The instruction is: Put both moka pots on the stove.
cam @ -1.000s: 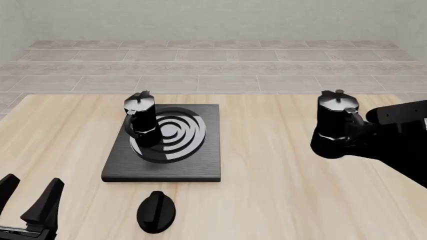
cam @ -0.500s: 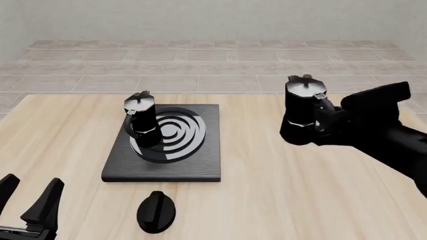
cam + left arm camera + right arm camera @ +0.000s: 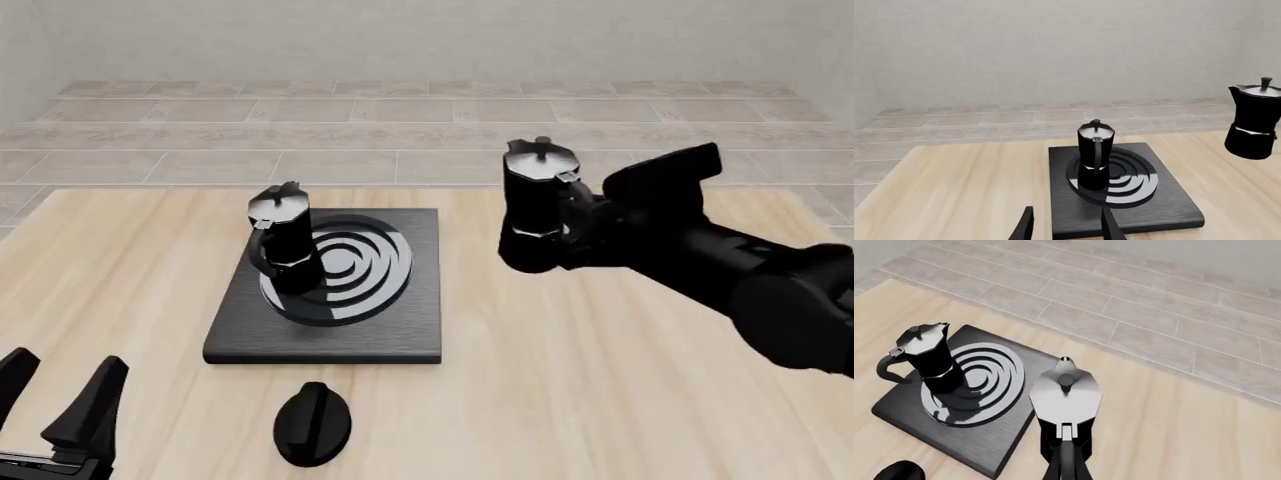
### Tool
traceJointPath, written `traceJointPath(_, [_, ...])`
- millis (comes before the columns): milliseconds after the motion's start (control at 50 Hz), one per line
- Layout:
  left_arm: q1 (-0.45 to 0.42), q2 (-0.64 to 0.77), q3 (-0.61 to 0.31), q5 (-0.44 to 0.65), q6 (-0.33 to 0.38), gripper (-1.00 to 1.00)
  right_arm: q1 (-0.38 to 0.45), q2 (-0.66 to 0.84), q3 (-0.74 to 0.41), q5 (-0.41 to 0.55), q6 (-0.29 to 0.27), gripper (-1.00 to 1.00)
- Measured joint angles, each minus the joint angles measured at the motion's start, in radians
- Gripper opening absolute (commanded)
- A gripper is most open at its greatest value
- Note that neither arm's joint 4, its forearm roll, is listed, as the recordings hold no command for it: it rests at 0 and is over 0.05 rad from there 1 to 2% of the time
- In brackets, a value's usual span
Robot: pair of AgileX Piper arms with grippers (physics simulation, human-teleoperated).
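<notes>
Holding the second pot (image 3: pixel 537 205) upright by its handle, the right gripper (image 3: pixel 585 232) hangs above the table; the stove (image 3: pixel 400 330) lies left, first pot (image 3: pixel 283 240) on the burner's left. Left gripper (image 3: pixel 60 400) idle, wide.

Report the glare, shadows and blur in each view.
Front view: sharp, flat light; white sheen on the black ringed stove; no clear shadow under the lifted black moka pot. Right wrist view: silver lid glares. Left wrist view: crisp; the burner pot mirrors in the rings.
</notes>
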Motion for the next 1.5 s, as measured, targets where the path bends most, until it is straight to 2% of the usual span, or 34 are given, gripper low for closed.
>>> traceJointPath(580, [0.0, 0.0, 0.0, 0.0, 0.0, 1.0, 0.102, 0.293, -0.182, -0.099, 0.027, -1.0])
traceJointPath(1500, [0.0, 0.0, 0.0, 0.0, 0.0, 1.0, 0.208, 0.622, -0.476, -0.123, 0.057, -1.0])
